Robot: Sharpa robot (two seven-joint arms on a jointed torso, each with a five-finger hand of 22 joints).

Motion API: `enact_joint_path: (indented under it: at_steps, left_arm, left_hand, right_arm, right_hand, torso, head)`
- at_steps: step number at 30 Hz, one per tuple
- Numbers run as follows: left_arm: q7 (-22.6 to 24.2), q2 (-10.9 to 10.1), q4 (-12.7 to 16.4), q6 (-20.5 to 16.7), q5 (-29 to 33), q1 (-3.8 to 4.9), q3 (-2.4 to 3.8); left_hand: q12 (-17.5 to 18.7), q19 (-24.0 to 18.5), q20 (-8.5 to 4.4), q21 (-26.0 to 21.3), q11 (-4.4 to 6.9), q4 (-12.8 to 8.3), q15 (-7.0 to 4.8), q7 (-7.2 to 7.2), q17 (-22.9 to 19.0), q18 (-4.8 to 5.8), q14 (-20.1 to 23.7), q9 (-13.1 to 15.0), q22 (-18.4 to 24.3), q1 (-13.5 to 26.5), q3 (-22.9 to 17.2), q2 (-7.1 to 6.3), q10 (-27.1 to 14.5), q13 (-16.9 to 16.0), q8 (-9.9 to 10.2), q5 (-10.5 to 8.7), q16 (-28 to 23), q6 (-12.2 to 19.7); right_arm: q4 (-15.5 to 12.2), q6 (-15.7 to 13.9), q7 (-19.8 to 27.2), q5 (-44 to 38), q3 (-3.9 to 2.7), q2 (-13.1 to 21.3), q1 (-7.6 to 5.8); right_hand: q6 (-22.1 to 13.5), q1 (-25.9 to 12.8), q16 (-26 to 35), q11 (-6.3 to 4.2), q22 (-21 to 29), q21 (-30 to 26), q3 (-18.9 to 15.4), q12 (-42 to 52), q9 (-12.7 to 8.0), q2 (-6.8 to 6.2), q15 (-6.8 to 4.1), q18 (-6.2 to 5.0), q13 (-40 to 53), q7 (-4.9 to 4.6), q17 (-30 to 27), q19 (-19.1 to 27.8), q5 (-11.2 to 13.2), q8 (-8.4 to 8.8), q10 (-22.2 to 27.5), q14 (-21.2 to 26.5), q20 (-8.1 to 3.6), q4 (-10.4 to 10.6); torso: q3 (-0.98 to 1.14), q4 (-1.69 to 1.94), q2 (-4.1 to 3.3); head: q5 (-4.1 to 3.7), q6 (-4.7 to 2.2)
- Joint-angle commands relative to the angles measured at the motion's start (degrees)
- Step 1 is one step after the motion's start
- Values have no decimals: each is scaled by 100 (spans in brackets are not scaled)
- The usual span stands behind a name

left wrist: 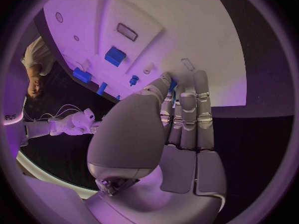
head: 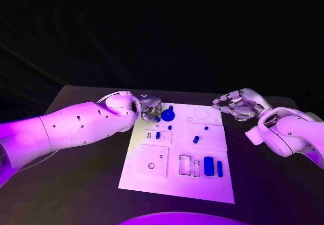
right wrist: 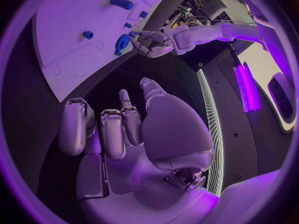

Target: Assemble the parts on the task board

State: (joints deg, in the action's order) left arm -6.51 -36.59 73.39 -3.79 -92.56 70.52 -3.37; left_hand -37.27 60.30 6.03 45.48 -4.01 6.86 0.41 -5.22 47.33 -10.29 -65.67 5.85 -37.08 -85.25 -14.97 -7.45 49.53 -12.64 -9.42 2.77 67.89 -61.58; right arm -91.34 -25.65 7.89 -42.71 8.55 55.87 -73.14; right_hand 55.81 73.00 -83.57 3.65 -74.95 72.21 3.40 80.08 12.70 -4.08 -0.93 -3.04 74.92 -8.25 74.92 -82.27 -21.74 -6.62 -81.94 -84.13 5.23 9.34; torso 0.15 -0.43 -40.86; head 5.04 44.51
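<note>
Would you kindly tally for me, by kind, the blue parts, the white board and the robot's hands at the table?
Blue parts: 8 plainly visible: 1 round part, 5 small pegs, 2 bars
White board: 1
Hands: 2, the left hand and the right hand
Total: 11
</note>
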Motion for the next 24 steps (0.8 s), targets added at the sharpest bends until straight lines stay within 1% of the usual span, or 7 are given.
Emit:
enact_joint_path:
  at_steps: [1,6,13,18,24]
  left_arm:
    - [52,18,23,108,47,-4,-2]
    - [46,18,26,127,52,-4,-2]
    - [38,16,29,172,53,-4,-2]
    - [58,12,35,184,59,-4,-2]
    - [128,-10,55,94,136,-4,-1]
  left_hand:
    - [33,-47,7,28,-12,18,14,-14,-59,-13,43,-28,-17,-9,-11,-68,-67,25,69,2,10,71]
    - [84,-77,7,39,-22,6,17,-26,-134,-13,109,-38,-39,-50,-36,-70,-126,68,108,2,3,39]
    - [103,-106,10,70,-23,-3,25,-27,-133,-13,118,-22,-78,-92,-91,-30,-106,110,89,2,61,-130]
    - [74,-110,5,119,1,-9,14,-7,-5,-17,24,0,-124,-147,-196,80,10,129,51,2,193,-300]
    - [-50,-119,-37,260,87,-35,-54,-1,308,-24,-219,49,-251,-211,-437,297,306,128,-1,2,504,-546]
  right_arm:
    - [-10,37,21,-50,-1,-3,4]
    - [-8,39,19,-50,-1,-2,4]
    - [-4,40,18,-50,-1,-5,4]
    - [1,41,19,-50,-1,-11,4]
    - [8,44,19,-50,-1,-18,4]
  right_hand:
    - [-47,-16,7,-28,-245,5,-26,34,5,56,4,-102,541,5,769,-15,-29,-19,-6,-351,-17,-5]
    - [-47,-16,7,-28,-245,5,-26,34,5,56,4,-102,541,5,769,-15,-29,-19,-6,-351,-17,-5]
    - [-47,-16,7,-28,-245,5,-26,34,5,56,4,-102,541,5,769,-15,-29,-19,-6,-351,-17,-5]
    - [-47,-16,7,-28,-245,5,-26,34,5,56,4,-102,541,5,769,-15,-29,-19,-6,-351,-17,-5]
    - [-47,-16,7,-28,-245,5,-26,34,5,56,4,-102,541,5,769,-15,-29,-19,-6,-351,-17,-5]
  torso:
    - [0,0,1]
    - [-1,3,2]
    - [-3,2,-1]
    - [-4,4,-2]
    - [-3,4,-1]
  head:
    - [0,2]
    - [-2,3]
    - [-1,5]
    - [0,8]
    - [8,10]
